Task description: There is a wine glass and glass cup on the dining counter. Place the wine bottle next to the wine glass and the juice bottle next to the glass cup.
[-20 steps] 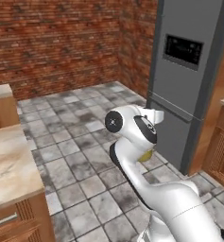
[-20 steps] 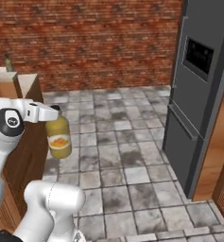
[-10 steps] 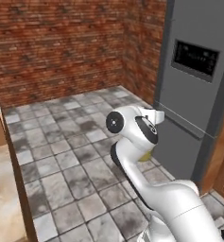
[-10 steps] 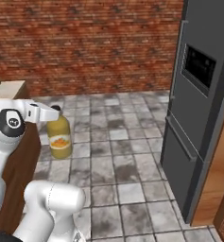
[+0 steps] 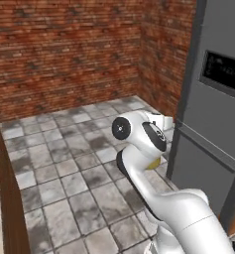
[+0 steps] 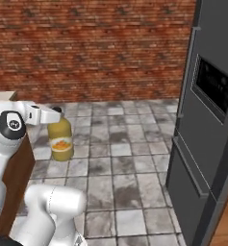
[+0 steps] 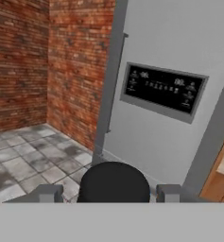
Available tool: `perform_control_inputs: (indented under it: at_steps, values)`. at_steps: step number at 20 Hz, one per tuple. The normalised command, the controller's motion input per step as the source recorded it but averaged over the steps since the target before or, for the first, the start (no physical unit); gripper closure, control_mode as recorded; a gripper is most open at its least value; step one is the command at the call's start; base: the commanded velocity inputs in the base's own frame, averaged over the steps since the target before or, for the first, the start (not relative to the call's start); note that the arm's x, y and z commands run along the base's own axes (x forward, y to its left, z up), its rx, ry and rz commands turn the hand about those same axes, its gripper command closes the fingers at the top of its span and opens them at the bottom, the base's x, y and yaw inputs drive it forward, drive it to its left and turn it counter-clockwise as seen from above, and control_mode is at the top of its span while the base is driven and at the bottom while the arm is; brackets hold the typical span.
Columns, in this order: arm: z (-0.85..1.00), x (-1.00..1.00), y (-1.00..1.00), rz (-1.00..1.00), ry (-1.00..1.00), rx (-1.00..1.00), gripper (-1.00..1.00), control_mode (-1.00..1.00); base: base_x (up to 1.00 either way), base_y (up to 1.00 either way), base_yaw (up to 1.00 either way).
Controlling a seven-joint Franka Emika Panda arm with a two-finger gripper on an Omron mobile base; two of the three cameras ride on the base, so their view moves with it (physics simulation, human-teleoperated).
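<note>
The juice bottle (image 6: 61, 140) hangs upright in the air above the tiled floor (image 6: 125, 158), its black cap (image 7: 114, 182) sitting between the two fingers of the gripper (image 6: 55, 114), which is clamped on its neck. Just ahead stands the grey fridge (image 7: 179, 108), with a brick wall (image 6: 86, 48) behind.

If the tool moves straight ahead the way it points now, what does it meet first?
Probably the grey refrigerator door, under its dark panel; distance is unclear. The tool holds the juice bottle.
</note>
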Motion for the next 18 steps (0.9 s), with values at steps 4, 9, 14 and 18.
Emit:
perform_control_inputs:
  at_steps: [4, 9, 14, 18]
  values:
    - [0.0, 0.0, 0.0, 0.0, 0.0, 0.0, 1.0, 1.0, 0.94, -0.12, 0.07]
    - [0.0, 0.0, 0.0, 0.0, 0.0, 0.0, 1.0, 1.0, 0.94, -0.09, 0.06]
    - [0.0, 0.0, 0.0, 0.0, 0.0, 0.0, 1.0, 1.0, 0.94, -0.08, 0.07]
    - [0.0, 0.0, 0.0, 0.0, 0.0, 0.0, 1.0, 1.0, 0.94, -0.06, 0.09]
